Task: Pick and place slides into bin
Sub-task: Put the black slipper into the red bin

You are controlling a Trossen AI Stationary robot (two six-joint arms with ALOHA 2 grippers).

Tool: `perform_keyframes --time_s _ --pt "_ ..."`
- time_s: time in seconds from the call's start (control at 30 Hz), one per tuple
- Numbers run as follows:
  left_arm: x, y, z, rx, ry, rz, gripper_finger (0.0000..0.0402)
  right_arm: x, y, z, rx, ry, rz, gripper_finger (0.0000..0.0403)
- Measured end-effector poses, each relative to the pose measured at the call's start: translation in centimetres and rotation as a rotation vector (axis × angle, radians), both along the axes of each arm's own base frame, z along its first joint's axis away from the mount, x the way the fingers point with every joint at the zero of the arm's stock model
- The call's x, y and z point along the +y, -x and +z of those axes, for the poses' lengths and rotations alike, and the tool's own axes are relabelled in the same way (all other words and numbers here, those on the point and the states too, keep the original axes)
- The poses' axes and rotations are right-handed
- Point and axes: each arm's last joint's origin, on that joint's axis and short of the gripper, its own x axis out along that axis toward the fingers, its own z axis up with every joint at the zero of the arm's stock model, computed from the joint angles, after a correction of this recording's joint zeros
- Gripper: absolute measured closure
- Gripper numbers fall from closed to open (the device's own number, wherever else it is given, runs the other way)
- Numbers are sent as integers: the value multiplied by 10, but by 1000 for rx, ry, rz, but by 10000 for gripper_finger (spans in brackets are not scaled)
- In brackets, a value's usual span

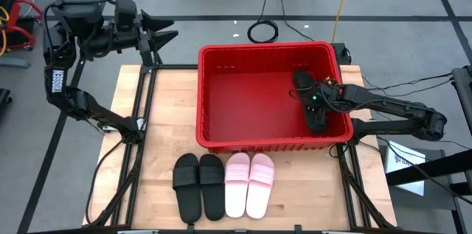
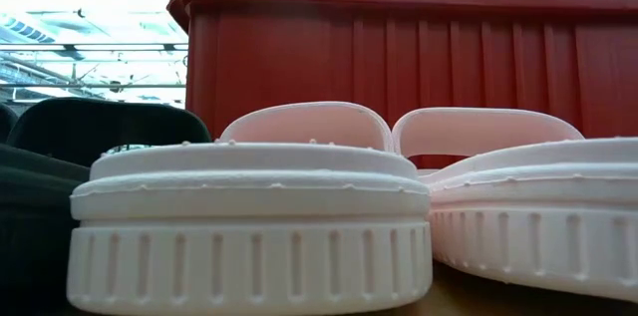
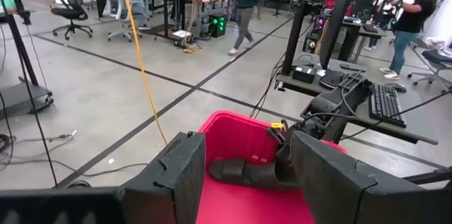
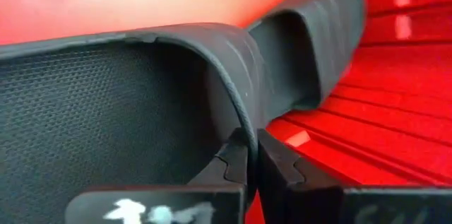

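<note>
The red bin stands at the table's far middle. Inside it, near its right wall, is a black slide, and my right gripper reaches in over the right rim and is shut on it. Two black slides and two pink slides lie side by side, soles down, on the table in front of the bin. My left gripper stays open, high above the table's far left corner, touching nothing; its wrist view looks down at the bin and the held slide. My right gripper pinches the thin edge of the black slide's strap between its two fingers, only at their free ends. The fingers slant down into the bin from the table's right. Whether the slide rests on the bin floor or hangs clear cannot be told.
The bin's front wall rises right behind the pink slides in the low view. Bare wooden tabletop lies left of the bin. Black frame bars run along both table sides. People walk in the room beyond.
</note>
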Motion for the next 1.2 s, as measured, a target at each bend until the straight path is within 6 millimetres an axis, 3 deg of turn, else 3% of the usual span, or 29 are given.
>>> perform_keyframes --time_s 0.4,0.63,0.87,1.2 --pt "0 -4 -1 0 22 -8 197 -2 -9 -5 -94 -190 76 402" --pt "0 -5 -2 2 23 -8 197 -5 -19 -2 -209 -169 69 402" --pt "0 -5 -1 -2 30 -6 197 -4 -11 -4 -106 -140 21 403" --pt "0 -5 -1 3 19 -8 197 -7 -12 -3 -110 -64 -6 403"
